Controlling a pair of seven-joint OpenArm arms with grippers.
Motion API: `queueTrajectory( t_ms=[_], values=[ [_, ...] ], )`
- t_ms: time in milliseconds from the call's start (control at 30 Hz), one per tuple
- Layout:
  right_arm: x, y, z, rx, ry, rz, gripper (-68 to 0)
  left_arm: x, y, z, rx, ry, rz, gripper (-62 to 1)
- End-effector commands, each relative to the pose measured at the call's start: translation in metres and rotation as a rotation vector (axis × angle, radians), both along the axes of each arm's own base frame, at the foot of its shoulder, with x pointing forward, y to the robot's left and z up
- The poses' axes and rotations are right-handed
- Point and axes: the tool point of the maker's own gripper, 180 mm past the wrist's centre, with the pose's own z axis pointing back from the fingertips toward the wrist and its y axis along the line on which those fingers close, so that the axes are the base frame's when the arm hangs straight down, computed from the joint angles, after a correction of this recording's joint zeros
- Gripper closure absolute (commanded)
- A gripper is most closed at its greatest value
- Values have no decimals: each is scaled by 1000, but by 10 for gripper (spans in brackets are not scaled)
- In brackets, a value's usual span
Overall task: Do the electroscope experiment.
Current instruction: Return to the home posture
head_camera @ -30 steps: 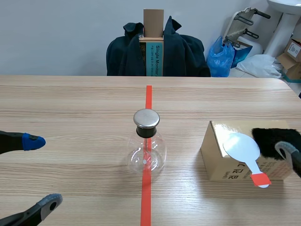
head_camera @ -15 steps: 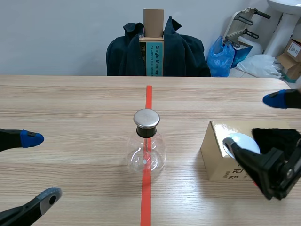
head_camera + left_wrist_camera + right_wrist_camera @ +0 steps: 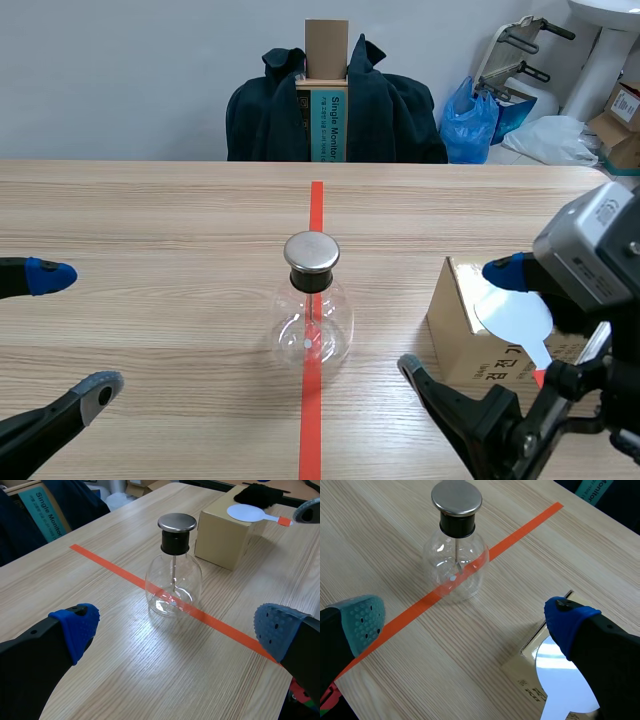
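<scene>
Across the bench (image 3: pixel 150 220): risk, the top looks slick, so a nudge would likely slide whatever stands on it. Pale wood-grain laminate, flat.
Box (image 3: pixel 220 535): risk, light cardboard; a clip from my right arm could shove it and dump what lies on top. Tan, matte, square-edged.
Flask (image 3: pixel 311 325): the task's thing, upright on the tape line mid-bench, apart from the box. Risk, it looks top-heavy, so a sideways knock probably tips it. Thin clear glass, round belly, black neck, metal disc cap (image 3: pixel 311 252), thin rod inside.
Left fingers (image 3: pixel 75 625): spread wide, empty, low over the bench, well apart from the flask.
Right fingers (image 3: pixel 570 620): spread wide, empty, over the box's near corner, one tip by the paddle's disc.
Fur pad (image 3: pixel 257 494): black, fluffy, on the box top's far side.
Paddle (image 3: pixel 247 513): risk, thin and slick, hard to pinch while flat; may skid off. White flat disc, orange-red handle end poking past the box edge.
</scene>
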Motion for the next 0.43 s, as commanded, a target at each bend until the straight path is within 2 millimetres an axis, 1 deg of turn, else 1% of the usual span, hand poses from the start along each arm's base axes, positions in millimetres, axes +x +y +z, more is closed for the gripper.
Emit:
queueTrajectory(
  t_ms=[0, 400],
  values=[
    [4, -2, 7, 14, -24, -4, -679, 2, -2, 8, -30, -20, 0, -623],
    [4, -2, 8, 22, -29, -5, -679, 2, -2, 10, -38, -27, -1, -623]
  ],
)
